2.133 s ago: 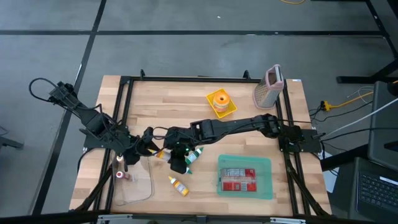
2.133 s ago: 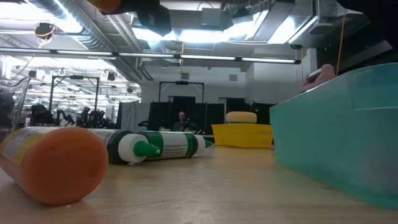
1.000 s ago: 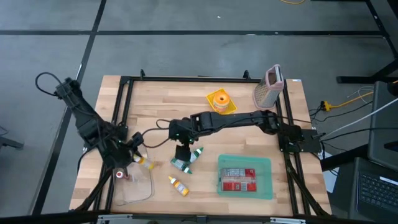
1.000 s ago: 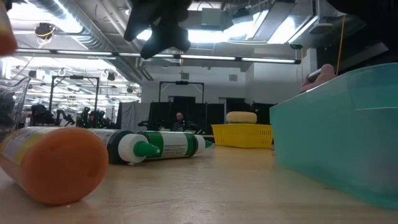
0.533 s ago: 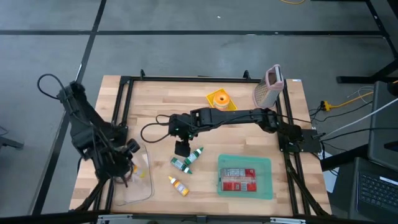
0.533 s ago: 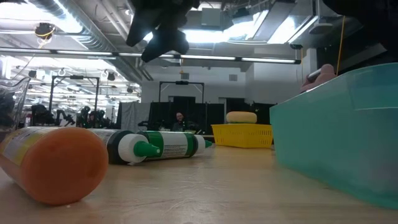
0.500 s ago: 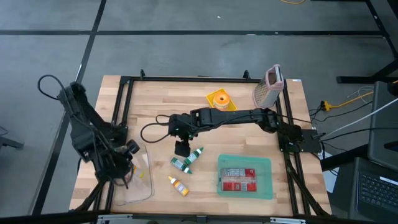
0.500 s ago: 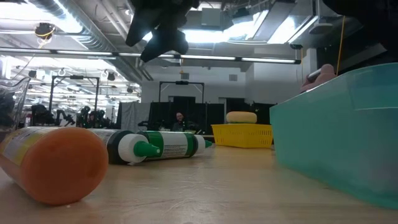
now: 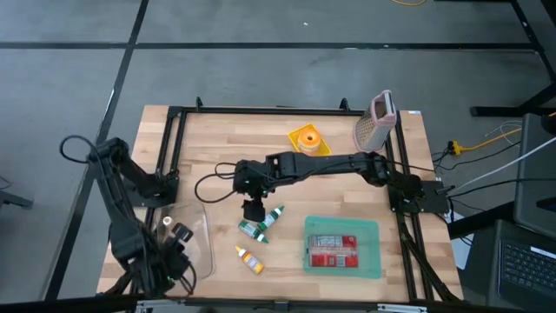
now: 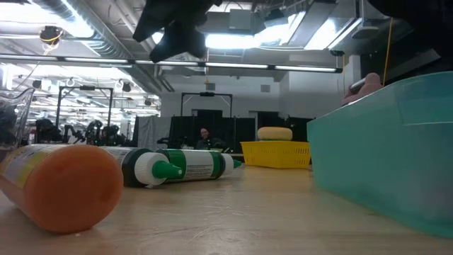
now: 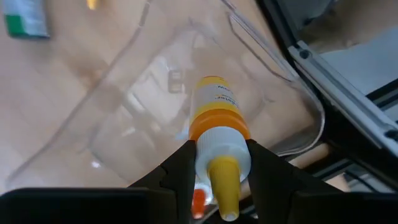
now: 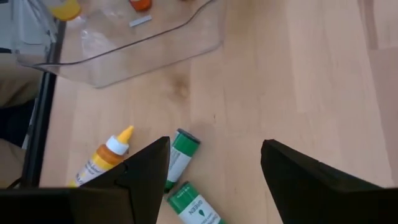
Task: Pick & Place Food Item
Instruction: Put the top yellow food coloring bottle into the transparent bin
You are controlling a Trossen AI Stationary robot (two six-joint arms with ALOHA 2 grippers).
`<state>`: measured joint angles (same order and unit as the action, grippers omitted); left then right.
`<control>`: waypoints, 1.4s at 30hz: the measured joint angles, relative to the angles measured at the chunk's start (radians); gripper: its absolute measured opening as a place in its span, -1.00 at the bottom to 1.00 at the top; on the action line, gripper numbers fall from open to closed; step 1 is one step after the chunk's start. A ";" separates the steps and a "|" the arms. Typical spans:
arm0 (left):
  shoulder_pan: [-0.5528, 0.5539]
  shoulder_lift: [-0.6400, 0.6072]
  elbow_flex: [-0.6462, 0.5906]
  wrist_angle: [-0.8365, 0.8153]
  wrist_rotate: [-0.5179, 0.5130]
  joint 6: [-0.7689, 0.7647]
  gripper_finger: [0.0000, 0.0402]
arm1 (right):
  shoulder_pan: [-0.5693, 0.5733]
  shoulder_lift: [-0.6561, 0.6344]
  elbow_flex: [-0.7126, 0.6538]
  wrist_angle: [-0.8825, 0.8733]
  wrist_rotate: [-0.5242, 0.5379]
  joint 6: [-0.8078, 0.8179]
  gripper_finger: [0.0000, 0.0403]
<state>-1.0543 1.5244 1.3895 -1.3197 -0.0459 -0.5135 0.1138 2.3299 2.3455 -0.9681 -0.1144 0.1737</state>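
Observation:
My left gripper (image 9: 176, 235) is shut on a yellow squeeze bottle (image 11: 214, 106) with a white cap and yellow nozzle. It points down over the clear plastic bin (image 9: 206, 252) at the table's near left. My right gripper (image 9: 252, 209) hangs open at mid-table, above two green-and-white bottles (image 9: 261, 224) that lie on their sides. A second yellow bottle (image 9: 249, 258) lies on its side nearer the front edge. In the right wrist view the open fingers frame the green bottles (image 12: 180, 155) and touch nothing. My left gripper pinches the white cap (image 11: 217, 144) of the yellow bottle between its two fingers (image 11: 185, 163), one on each side. The fingers point down and lie along the bottle. The bottle hangs below them, nozzle up and base down, lifted clear above the clear bin (image 11: 124, 112).
A teal bin (image 9: 341, 261) with a red package stands at the near right. A yellow basket (image 9: 309, 142) with an orange item and a grey-pink grater (image 9: 375, 122) stand at the far right. A small orange thing (image 12: 140, 5) lies in the clear bin. Black frame rails run along the table's sides.
My left gripper has carried the yellow bottle toward the table's near-left corner, over the clear bin, and has rolled and tipped until it points down. The bottle stays in its hold. My right gripper has moved a little and opened wider.

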 joint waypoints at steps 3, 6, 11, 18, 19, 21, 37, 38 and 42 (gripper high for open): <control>-0.019 0.046 0.003 -0.004 0.024 -0.059 -0.42 | 0.011 0.000 0.000 0.007 -0.009 0.000 0.23; -0.036 0.084 0.003 -0.020 0.041 -0.109 -0.42 | 0.023 0.000 0.000 0.010 -0.009 0.000 0.23; -0.056 0.118 0.003 -0.023 0.047 -0.171 -0.42 | 0.043 0.000 0.000 0.012 -0.009 0.000 0.23; -0.078 0.138 0.003 0.007 0.064 -0.232 -0.42 | 0.065 0.000 0.000 0.014 -0.009 0.005 0.23; -0.080 0.141 0.003 0.016 0.064 -0.237 -0.42 | 0.067 0.000 0.000 0.015 -0.009 0.006 0.23; -0.084 0.146 0.003 0.020 0.064 -0.245 -0.42 | 0.070 0.000 0.000 0.018 -0.009 0.016 0.23; -0.092 0.169 -0.025 0.058 0.075 -0.270 -0.42 | 0.071 0.000 0.000 0.047 -0.009 0.024 0.23; -0.092 0.169 -0.036 0.070 0.085 -0.270 -0.42 | 0.071 0.000 0.000 0.048 -0.009 0.024 0.23; -0.092 0.170 -0.069 0.098 0.111 -0.270 -0.42 | 0.071 0.000 0.000 0.049 -0.009 0.024 0.23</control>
<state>-1.1465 1.6941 1.3203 -1.2216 0.0650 -0.7837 0.1852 2.3302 2.3451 -0.9195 -0.1234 0.1974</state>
